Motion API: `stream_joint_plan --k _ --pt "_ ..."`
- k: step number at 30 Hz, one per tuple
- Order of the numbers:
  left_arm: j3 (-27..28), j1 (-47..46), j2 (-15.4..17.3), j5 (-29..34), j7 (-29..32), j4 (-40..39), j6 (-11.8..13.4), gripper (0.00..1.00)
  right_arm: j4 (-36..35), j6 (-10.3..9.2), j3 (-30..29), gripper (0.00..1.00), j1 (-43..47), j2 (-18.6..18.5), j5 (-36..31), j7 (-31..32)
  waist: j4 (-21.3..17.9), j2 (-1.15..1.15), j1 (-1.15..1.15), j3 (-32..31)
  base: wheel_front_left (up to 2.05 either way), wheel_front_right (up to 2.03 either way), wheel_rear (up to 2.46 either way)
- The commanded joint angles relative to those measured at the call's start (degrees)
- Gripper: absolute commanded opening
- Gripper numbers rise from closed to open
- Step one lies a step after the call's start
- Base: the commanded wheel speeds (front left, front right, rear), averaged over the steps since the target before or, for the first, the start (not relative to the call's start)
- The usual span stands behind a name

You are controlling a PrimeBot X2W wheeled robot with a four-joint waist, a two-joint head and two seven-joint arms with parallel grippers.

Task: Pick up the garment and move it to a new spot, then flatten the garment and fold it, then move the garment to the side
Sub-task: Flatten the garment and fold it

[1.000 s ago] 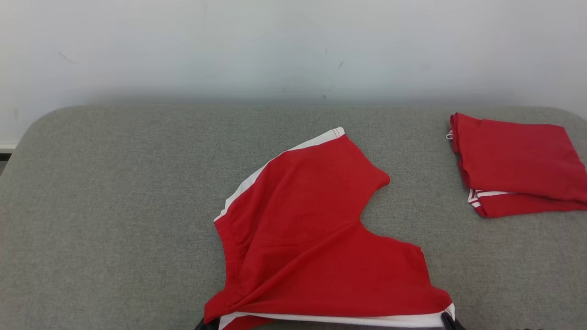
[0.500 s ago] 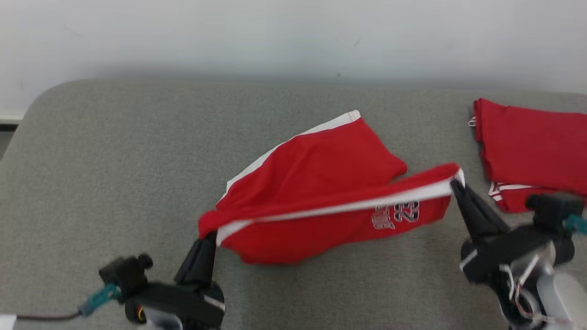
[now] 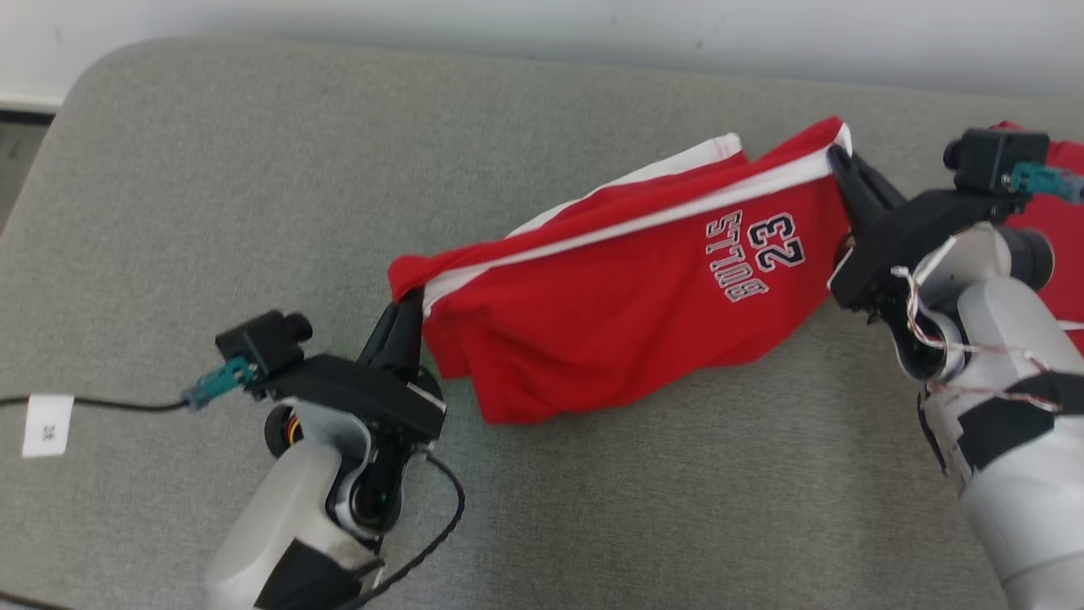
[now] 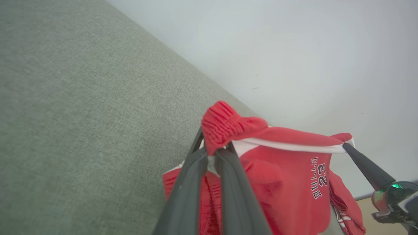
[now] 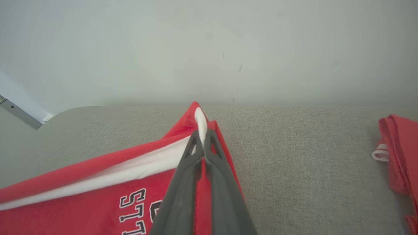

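Red shorts (image 3: 627,296) with a white side stripe and a "BULLS 23" print hang stretched between my two grippers above the grey cushion (image 3: 212,169). My left gripper (image 3: 408,302) is shut on the waistband corner at the left end, and the left wrist view has the bunched red elastic (image 4: 225,125) sticking out past that left gripper (image 4: 212,153). My right gripper (image 3: 837,155) is shut on the white-edged corner at the right end, with the right gripper (image 5: 201,138) pinching the white hem (image 5: 200,122). The far leg of the shorts trails on the cushion.
A second red garment (image 3: 1054,220), folded, lies at the cushion's right edge behind my right arm, its edge (image 5: 396,150) in the right wrist view. A white wall (image 3: 593,34) runs behind the cushion. A black cable with a white tag (image 3: 47,424) lies at the left.
Both grippers have lifted the near edge of the shorts up and away from me, turning the printed side into view. The head camera has tilted down and shifted.
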Motion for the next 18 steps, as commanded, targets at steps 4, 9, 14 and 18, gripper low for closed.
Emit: stream_joint_plan --k 4,9,14,18 --pt "-1.2 -3.6 -0.5 -0.4 -1.0 3.3 -0.1 0.0 6.9 -0.15 1.3 0.0 -5.3 0.8 -1.6 -2.9 2.5 -0.01 -0.02 3.9 0.0 0.0 0.0" --pt "-3.8 -6.4 -1.2 -0.9 -1.9 5.9 0.0 0.0 15.5 -0.14 3.2 0.0 -10.5 2.1 -2.6 -6.2 3.2 -0.01 -0.02 5.0 0.0 0.0 0.0" --pt "-6.5 -7.8 -1.5 -2.0 -2.9 6.9 0.0 0.0 22.2 -0.14 3.7 0.0 -13.9 2.8 -3.2 -10.4 3.9 -0.01 -0.02 5.7 0.0 0.0 0.0" --pt "-8.6 -8.0 -1.6 -2.0 -3.7 7.8 -0.1 0.0 25.4 -0.14 4.3 0.31 -15.1 3.6 -3.1 -14.2 3.9 -0.01 -0.02 5.3 0.0 0.0 0.0"
